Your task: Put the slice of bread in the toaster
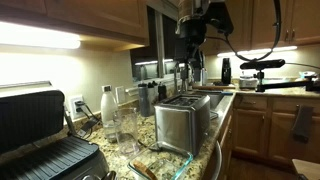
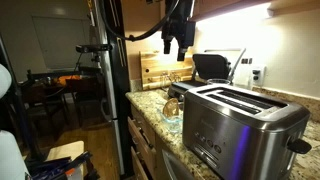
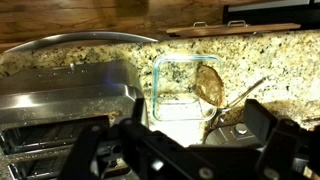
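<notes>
Wrist view: one toaster, one slice.

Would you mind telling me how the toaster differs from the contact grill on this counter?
The toaster is shiny brushed steel; the contact grill is dark. The toaster is a closed box with top slots; the contact grill lies open, ribbed plates showing. Both stand on the granite counter.

The kitchen is dimly lit. Warm light is thrown by under-cabinet strips, blown out to white in both exterior views. Glare is caught on the toaster. The wrist view is sharp.
</notes>
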You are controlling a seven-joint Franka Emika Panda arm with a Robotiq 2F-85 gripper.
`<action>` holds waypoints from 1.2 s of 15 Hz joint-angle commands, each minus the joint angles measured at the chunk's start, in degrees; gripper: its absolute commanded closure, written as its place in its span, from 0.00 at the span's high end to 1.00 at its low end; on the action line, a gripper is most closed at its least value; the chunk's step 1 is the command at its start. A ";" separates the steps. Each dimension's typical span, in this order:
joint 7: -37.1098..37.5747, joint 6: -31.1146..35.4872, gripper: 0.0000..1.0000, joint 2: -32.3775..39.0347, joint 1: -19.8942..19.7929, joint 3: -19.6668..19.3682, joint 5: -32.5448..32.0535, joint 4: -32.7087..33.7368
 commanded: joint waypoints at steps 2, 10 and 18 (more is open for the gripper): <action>-0.17 -0.12 1.00 0.04 -0.65 0.55 0.18 0.16; -0.72 -0.30 1.00 0.41 -0.45 0.56 0.79 0.37; -1.09 -0.28 1.00 3.95 0.70 2.66 2.07 1.86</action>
